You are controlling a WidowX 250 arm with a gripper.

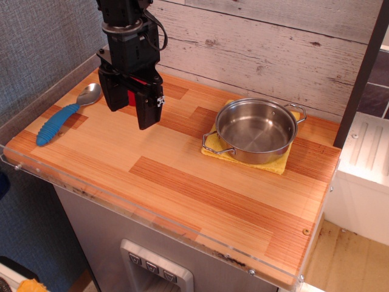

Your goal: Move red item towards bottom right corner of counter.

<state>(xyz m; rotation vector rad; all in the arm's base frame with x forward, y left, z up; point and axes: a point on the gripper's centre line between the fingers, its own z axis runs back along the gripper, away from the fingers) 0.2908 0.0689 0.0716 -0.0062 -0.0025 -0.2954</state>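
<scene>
one pot (pixel 256 129), one spoon (pixel 63 115), one cloth (pixel 276 164), perhaps one red item (pixel 130 98)

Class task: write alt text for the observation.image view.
A black robot gripper hangs low over the striped wooden counter, something red behind its fingers. A blue-handled metal spoon lies left; a steel pot sits on a yellow cloth right.

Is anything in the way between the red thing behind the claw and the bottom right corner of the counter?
Nothing visible blocks it. The red item sits behind the claw's fingers at the back left of the counter. The planks toward the bottom right corner are bare; the steel pot on its yellow cloth stands at the back right, off the direct line.
</scene>
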